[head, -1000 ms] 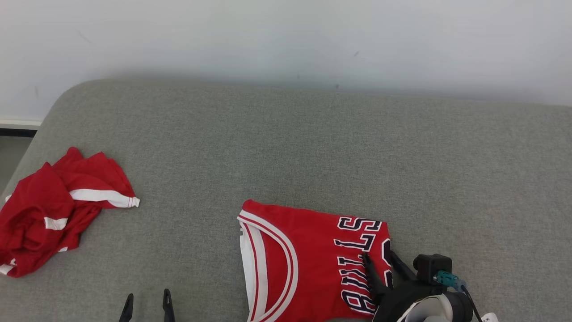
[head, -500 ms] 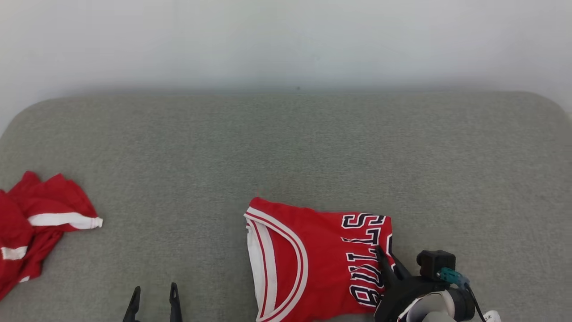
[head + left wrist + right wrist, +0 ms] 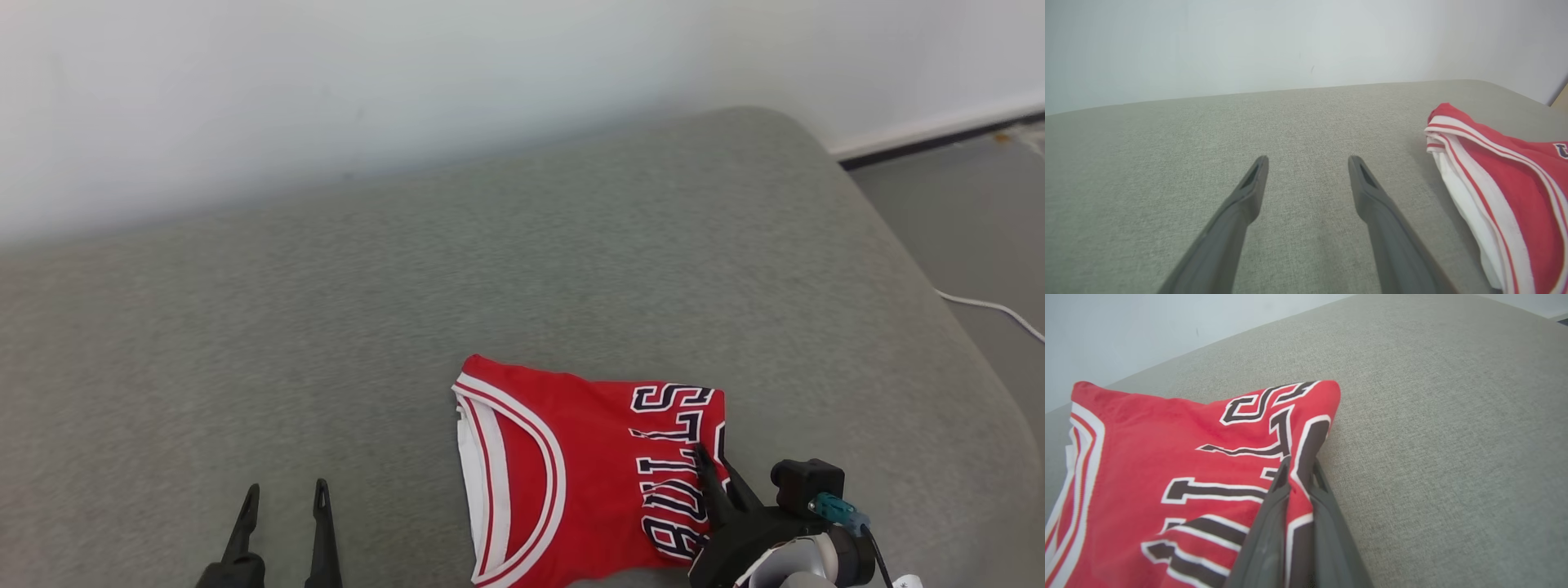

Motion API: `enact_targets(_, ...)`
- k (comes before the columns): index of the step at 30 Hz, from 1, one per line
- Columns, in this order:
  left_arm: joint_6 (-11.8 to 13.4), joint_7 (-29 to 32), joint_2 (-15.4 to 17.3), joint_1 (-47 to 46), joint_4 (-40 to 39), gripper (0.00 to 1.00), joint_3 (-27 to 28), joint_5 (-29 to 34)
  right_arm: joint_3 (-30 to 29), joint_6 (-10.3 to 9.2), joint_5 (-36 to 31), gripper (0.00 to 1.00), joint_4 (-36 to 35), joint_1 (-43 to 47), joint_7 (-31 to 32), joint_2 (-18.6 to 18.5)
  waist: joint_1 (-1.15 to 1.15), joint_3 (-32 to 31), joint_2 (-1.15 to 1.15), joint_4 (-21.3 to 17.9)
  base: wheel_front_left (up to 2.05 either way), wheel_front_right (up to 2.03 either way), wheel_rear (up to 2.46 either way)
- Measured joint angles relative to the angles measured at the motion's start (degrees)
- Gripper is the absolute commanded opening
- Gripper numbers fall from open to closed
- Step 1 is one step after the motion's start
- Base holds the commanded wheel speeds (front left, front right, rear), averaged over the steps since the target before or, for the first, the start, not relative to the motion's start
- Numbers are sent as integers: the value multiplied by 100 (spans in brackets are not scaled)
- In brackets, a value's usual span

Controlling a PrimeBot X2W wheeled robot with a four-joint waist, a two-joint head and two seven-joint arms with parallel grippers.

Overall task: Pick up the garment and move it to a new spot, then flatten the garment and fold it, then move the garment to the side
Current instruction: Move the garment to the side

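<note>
Garment looks already folded; the move to the side seems to remain.
The right hand [image 3: 710,461] is pinched narrow on the lettered edge of the garment [image 3: 571,457], which lies on the grey padded surface [image 3: 571,269], mostly at this hand's left. The left hand [image 3: 286,487] stands wide and empty.

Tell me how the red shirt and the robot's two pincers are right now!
red shirt: folded, lying on the grey cushion, one edge pinched
left pincer: open, holding nothing, over bare cushion beside the shirt
right pincer: shut on the shirt's edge by the letters
</note>
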Motion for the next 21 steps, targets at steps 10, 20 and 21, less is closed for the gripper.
enact_targets(10, -158, 0, 0, -195, -43, 100, -12, 278, 78, 0, 198, 0, -355, 93, 0, 1, 0, 240, 0, -1079, 0, 0, 0)
enact_targets(20, -345, 0, -4, -330, -219, 100, -2, 446, 38, 0, 288, 0, -632, 110, 0, -2, 0, 689, 0, -1337, 0, 0, 0)
enact_targets(21, -349, 0, -3, -339, -249, 100, -3, 460, 31, 0, 290, 0, -661, 101, 0, -1, 0, 734, 0, -1336, 0, 0, 0)
